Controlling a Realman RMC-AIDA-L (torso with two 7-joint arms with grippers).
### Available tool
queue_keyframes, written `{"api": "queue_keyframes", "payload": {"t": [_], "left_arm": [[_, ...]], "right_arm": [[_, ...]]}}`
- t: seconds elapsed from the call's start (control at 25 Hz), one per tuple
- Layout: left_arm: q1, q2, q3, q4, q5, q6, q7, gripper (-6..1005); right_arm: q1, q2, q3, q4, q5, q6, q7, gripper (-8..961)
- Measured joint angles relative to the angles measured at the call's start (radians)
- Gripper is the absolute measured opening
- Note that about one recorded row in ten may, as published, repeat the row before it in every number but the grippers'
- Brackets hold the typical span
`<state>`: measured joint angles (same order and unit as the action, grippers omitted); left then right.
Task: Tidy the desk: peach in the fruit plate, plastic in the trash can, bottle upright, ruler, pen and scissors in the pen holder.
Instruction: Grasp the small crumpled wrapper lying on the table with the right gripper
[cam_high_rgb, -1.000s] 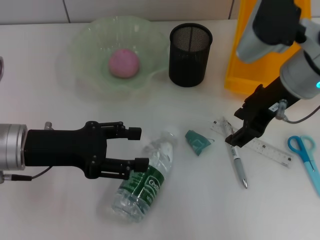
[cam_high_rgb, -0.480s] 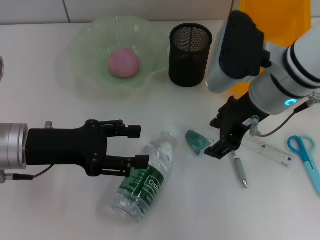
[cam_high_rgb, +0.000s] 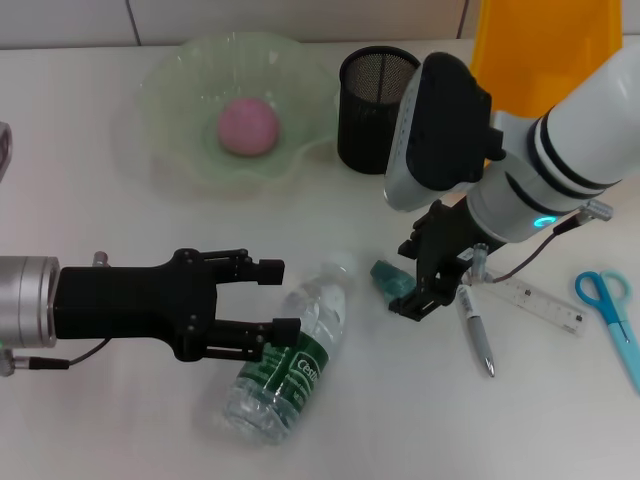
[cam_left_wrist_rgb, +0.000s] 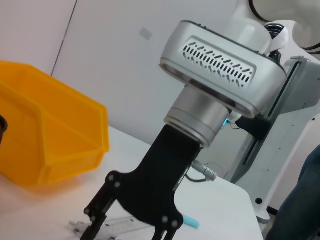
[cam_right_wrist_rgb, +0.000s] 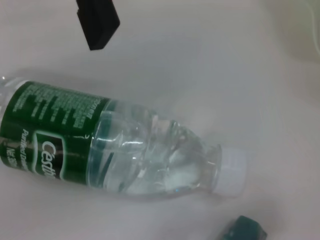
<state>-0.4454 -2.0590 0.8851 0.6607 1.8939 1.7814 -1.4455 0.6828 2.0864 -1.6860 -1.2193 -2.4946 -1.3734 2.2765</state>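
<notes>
Nearest you, the water bottle (cam_high_rgb: 290, 352) lies on its side on the white tabletop (cam_high_rgb: 120, 420), cap pointing far-right and green label up. The left pincer (cam_high_rgb: 278, 298) reaches in from the left with its fingers spread; the near finger tip touches or just overlaps the bottle's label side, while the far finger hangs above the tabletop left of the cap end. It grips nothing.

Just right of the bottle's cap lies the crumpled green plastic (cam_high_rgb: 392, 281). The right pincer (cam_high_rgb: 415, 285) hangs over it, its black fingers spread to either side of the scrap's right end; you cannot tell from these views whether they touch it. In the right wrist view the bottle fills the picture with a corner of the plastic (cam_right_wrist_rgb: 243, 228) beside the cap.

Right of that pincer lies the pen (cam_high_rgb: 477, 334), tip pointing near. The clear ruler (cam_high_rgb: 530, 297) lies just beyond it, partly under the arm. The blue scissors (cam_high_rgb: 610, 310) rest at the right edge.

Farther back, the black mesh pen holder (cam_high_rgb: 374, 95) stands upright. To its left, the peach (cam_high_rgb: 247, 126) sits in the pale green fruit plate (cam_high_rgb: 170, 90). The orange bin (cam_high_rgb: 545, 40) stands at the far right.
</notes>
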Motion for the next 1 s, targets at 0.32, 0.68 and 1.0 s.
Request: {"api": "queue_keyframes", "payload": {"t": [0.32,0.68,1.0], "left_arm": [[0.000,-0.001,0.000,-0.001,0.002,0.001,0.002,802],[-0.001,-0.001,0.000,-0.001,0.002,0.001,0.002,798],[-0.001,-0.002,0.002,-0.011,0.002,-0.009,0.002,795]], "right_arm": [[0.003,0.002,-0.031,0.036,0.016,0.055,-0.009,709],[0.025,0.003,-0.040,0.093,0.046,0.100,-0.009,701],[0.042,0.003,-0.040,0.135,0.049,0.137,-0.005,630]]}}
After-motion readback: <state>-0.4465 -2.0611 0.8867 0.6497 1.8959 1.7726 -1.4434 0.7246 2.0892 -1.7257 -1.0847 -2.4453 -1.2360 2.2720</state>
